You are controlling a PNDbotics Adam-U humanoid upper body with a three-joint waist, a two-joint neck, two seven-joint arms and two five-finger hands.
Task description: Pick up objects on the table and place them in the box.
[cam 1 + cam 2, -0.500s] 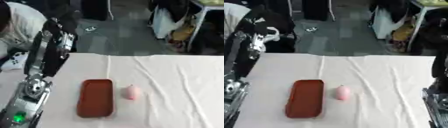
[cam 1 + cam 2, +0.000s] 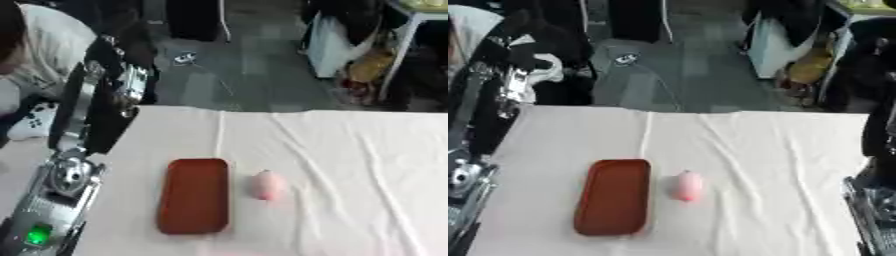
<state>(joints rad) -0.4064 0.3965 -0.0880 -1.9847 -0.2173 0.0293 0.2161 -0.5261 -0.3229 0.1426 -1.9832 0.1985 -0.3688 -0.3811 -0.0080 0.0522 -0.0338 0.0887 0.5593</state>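
Pink object point(image 2: 267, 185) sits just right of the red box point(image 2: 194, 195) on the table point(image 2: 367, 165); left hand point(image 2: 122, 85) raised, fingers unreadable, should approach from above and grasp centrally.

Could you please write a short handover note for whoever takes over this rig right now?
Left hand: raised at the table's far left edge, holding nothing; I cannot tell whether its fingers are open or curled.
Right hand: not in view; only part of the right arm shows at the right edge.
Red-brown box: flat on the white tablecloth, left of centre, nothing visible inside.
Pink object: on the cloth just right of the box, apart from it, untouched.
Done: nothing is placed yet.
Left: pick up the pink object and put it in the box. The left hand looks nearer to it.
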